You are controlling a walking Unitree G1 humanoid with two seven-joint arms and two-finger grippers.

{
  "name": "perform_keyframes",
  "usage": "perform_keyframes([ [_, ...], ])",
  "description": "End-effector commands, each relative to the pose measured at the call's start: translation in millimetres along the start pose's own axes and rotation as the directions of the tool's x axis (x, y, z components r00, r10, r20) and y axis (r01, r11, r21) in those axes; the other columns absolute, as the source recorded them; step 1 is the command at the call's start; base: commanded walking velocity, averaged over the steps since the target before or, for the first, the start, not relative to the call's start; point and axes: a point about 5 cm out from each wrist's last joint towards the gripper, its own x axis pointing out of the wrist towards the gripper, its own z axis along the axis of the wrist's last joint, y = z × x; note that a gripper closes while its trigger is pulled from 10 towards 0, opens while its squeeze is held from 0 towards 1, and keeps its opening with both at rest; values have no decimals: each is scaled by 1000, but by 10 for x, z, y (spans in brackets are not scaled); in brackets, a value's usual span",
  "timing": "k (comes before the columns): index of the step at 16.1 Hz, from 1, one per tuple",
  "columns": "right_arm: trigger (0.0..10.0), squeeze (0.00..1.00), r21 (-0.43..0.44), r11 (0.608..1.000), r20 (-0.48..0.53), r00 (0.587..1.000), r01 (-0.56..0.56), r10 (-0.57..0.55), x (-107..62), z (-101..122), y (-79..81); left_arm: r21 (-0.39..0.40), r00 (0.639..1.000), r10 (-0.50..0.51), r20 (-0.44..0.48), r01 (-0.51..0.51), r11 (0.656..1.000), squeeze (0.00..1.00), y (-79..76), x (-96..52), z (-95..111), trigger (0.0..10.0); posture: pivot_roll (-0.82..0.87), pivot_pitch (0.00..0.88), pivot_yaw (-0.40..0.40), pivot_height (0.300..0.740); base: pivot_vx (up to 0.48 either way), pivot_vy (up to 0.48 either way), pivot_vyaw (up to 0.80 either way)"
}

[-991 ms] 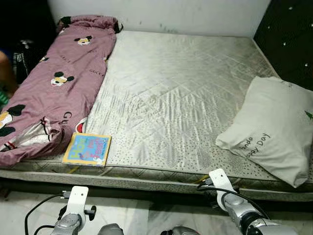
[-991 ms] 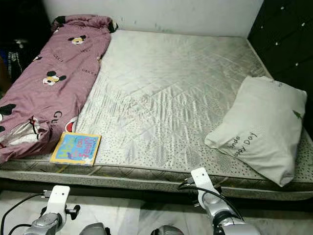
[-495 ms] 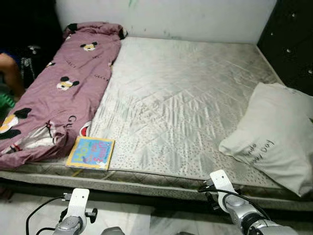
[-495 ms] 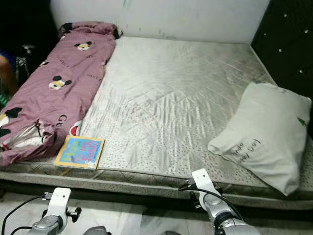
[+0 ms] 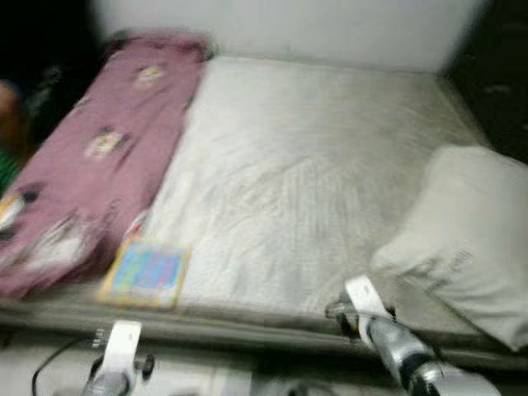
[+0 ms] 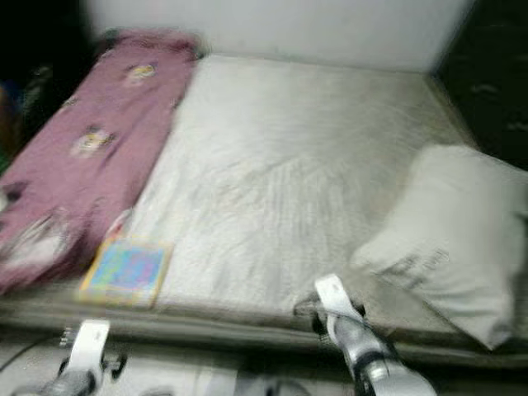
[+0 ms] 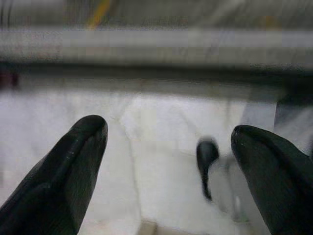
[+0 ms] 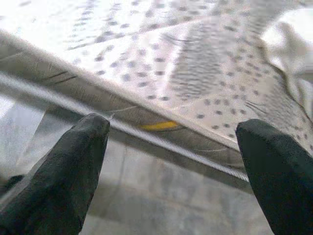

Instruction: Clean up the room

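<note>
One bare mattress point(image 5: 305, 173) carries three loose things — one pink patterned blanket point(image 5: 91, 157) along its left side, one white pillow point(image 5: 470, 239) on its right side, and one small colourful book point(image 5: 147, 272) at its near edge, just beside the blanket. Two robot grippers sit by the mattress's near edge — left gripper point(image 7: 166, 171) and right gripper point(image 8: 171, 176), each with two black fingers spread apart.

Bare grey mattress point(image 5: 313, 173) against white wall point(image 5: 330, 29); dark headboard point(image 5: 503, 74) right; pale floor point(image 7: 156, 147).
</note>
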Motion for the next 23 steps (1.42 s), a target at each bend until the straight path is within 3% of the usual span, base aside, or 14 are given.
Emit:
perform_keyframes([
  [1,10000,0,-2,1000,-22,1000,11,-11,-8,-58,-35,2,1000,-6,-2,6,1000,0,-45,-3,-24,10000,-87,0,-45,740,0,0,0],
  [10,10000,0,0,1000,-19,1000,15,-15,-7,-47,-36,20,1000,25,-1,-25,999,0,-23,-2,-14,10000,-86,0,-45,740,0,0,-235],
  [11,10000,0,16,998,22,998,53,-53,-10,-23,-57,-59,995,98,24,-97,994,0,0,-11,-17,10000,-86,0,-46,740,0,0,0],
  [12,10000,0,21,998,30,998,61,-61,-11,-18,-62,-86,993,113,29,-110,990,0,3,-13,-20,10000,-86,0,-46,740,0,0,0],
  [14,10000,0,137,982,106,984,128,-143,-27,24,-100,-396,963,254,91,-199,896,0,21,-51,-6,10000,-81,0,-53,740,0,0,0],
  [15,10000,0,148,980,118,981,134,-152,-29,34,-106,-437,959,266,103,-196,878,0,21,-56,3,10000,-81,0,-55,740,0,0,0],
  [16,10000,0,190,971,145,974,146,-175,-37,57,-121,-639,889,396,230,-169,750,0,664,-48,877,10000,-78,0,-57,740,0,0,0],
  [17,10000,0,235,957,264,936,170,-231,-65,779,-567,-823,867,444,227,-73,563,0,758,-85,1260,10000,-75,0,-60,740,0,0,0],
  [18,10000,0,246,954,292,926,171,-241,-93,951,-650,-865,868,445,219,-38,501,0,746,-89,1344,10000,-75,0,-62,740,0,0,0],
  [19,10000,0,269,950,344,906,155,-245,-134,1212,-684,-967,898,410,160,60,247,0,609,-85,1565,10000,-78,0,-66,740,0,0,0],
  [20,10000,0,271,952,371,897,141,-239,-153,1324,-673,-968,903,392,176,87,234,0,489,-95,1703,10000,-79,0,-69,740,0,0,0],
  [21,10000,0,281,951,384,893,130,-235,-160,1373,-661,-958,890,399,220,120,261,0,390,-119,1811,10000,-81,0,-77,740,0,0,0],
  [22,10000,0,282,952,400,887,119,-230,-169,1427,-644,-918,868,401,292,137,373,0,252,-161,1943,10000,-82,0,-79,740,0,0,0],
  [23,10000,0,266,958,433,874,108,-219,-189,1509,-628,-683,760,415,500,51,729,0,33,-303,2199,10000,-84,0,-93,740,0,0,0],
])
